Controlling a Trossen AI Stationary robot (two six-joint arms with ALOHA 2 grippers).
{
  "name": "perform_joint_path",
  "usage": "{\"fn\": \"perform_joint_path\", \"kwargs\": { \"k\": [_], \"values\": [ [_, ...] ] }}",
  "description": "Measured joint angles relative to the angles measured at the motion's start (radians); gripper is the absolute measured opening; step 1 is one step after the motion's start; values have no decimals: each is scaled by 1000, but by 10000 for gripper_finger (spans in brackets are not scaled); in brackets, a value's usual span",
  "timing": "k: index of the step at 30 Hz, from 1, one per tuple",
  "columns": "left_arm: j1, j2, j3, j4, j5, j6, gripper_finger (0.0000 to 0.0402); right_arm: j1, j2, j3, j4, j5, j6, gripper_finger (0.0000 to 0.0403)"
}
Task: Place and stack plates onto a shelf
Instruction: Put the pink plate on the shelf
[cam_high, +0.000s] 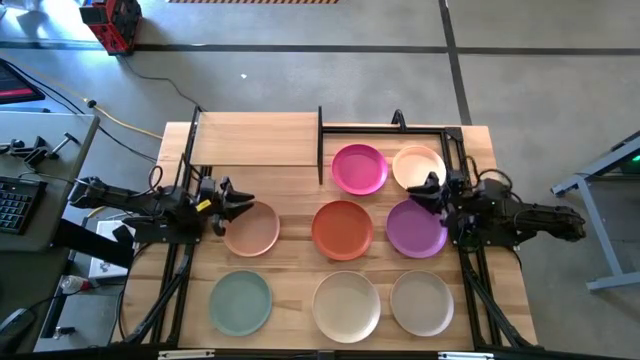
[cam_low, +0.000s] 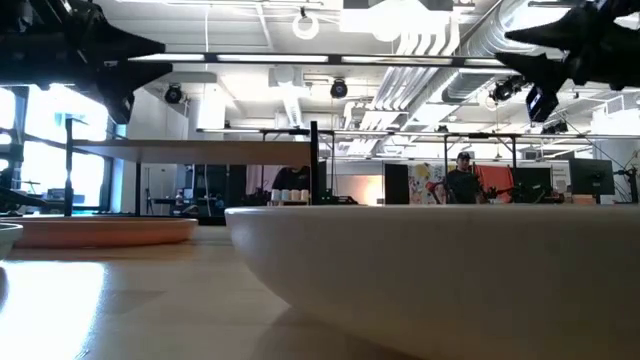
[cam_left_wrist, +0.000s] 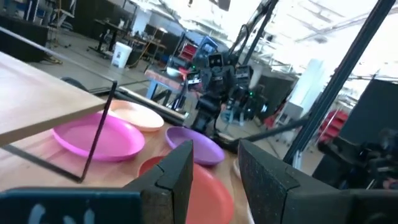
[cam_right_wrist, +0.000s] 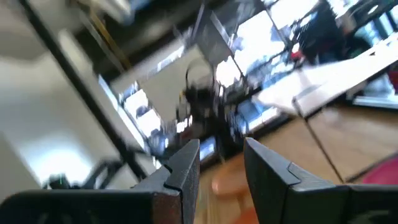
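Note:
Eight plates lie flat on the slatted tabletop: magenta (cam_high: 360, 168) and pale peach (cam_high: 418, 165) at the back, peach (cam_high: 252, 229), orange (cam_high: 342, 229) and purple (cam_high: 415, 229) in the middle, and mint green (cam_high: 240, 302), cream (cam_high: 346, 305) and beige (cam_high: 421, 302) in front. The shelf (cam_high: 255, 138) stands at the far left with nothing on it. My left gripper (cam_high: 241, 203) is open and empty above the peach plate's far left rim. My right gripper (cam_high: 427, 190) is open and empty above the purple plate's far rim.
A thin black metal frame (cam_high: 385, 128) borders the magenta and pale peach plates at the back right. The shelf's black posts (cam_left_wrist: 98, 134) stand beside the magenta plate (cam_left_wrist: 99, 138). In the low view the cream plate (cam_low: 430, 270) fills the foreground. People (cam_low: 462, 180) stand far behind the table.

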Motion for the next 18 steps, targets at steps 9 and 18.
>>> {"fn": "perform_joint_path", "kwargs": {
  "k": [9,18],
  "values": [
    [1,0,0,10,-119,11,115,0,0,0,201,217,-8,108],
    [2,0,0,51,-225,69,115,0,0,0,254,279,-21,108]
  ]
}}
